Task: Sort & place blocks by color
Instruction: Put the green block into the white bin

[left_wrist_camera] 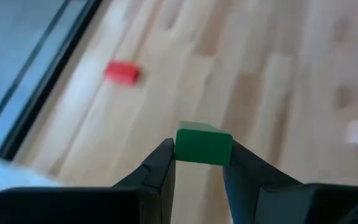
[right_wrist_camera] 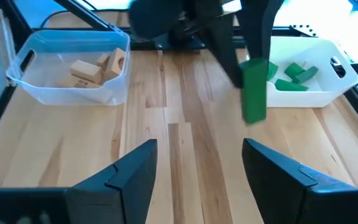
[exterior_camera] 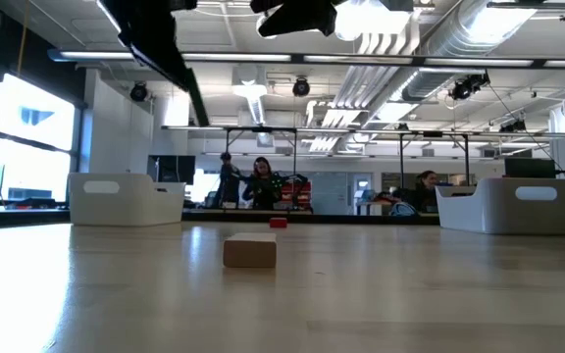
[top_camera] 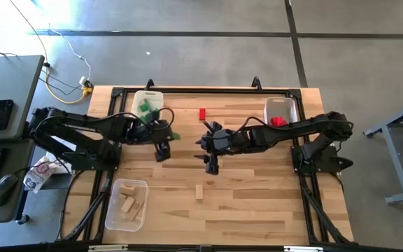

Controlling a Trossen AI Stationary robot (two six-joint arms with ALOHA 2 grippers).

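Above a wooden table (top_camera: 243,203), the left gripper (left_wrist_camera: 196,163) clamps a green block (left_wrist_camera: 204,145) between its two dark fingers, the jaws drawn in snug against the block's sides and the piece held clear of the tabletop. From the right wrist view the same green block (right_wrist_camera: 253,90) hangs upright in the air, just in front of a white bin (right_wrist_camera: 337,78) holding more green pieces (right_wrist_camera: 294,76). In the high view this bin (top_camera: 147,100) sits at the table's far edge on the left, with the left gripper beside it. The right gripper (top_camera: 211,162) hovers over the middle of the table, its jaws spread wide and holding nothing; the bare wood shows between its fingers (right_wrist_camera: 135,171) in the wrist view. A single red block (top_camera: 202,113) lies on the table near the far edge, between the two far bins, and is also visible on the boards past the left gripper (left_wrist_camera: 122,72). A plain wood block (top_camera: 199,192) rests alone nearer the front edge, seen close up in the low view (exterior_camera: 249,250). A second white bin (top_camera: 290,107) at the far right holds red pieces (top_camera: 278,121), and a clear bin (top_camera: 126,205) at the front left holds plain wood pieces (right_wrist_camera: 95,67). People (exterior_camera: 263,181) sit at desks in the room behind the table.
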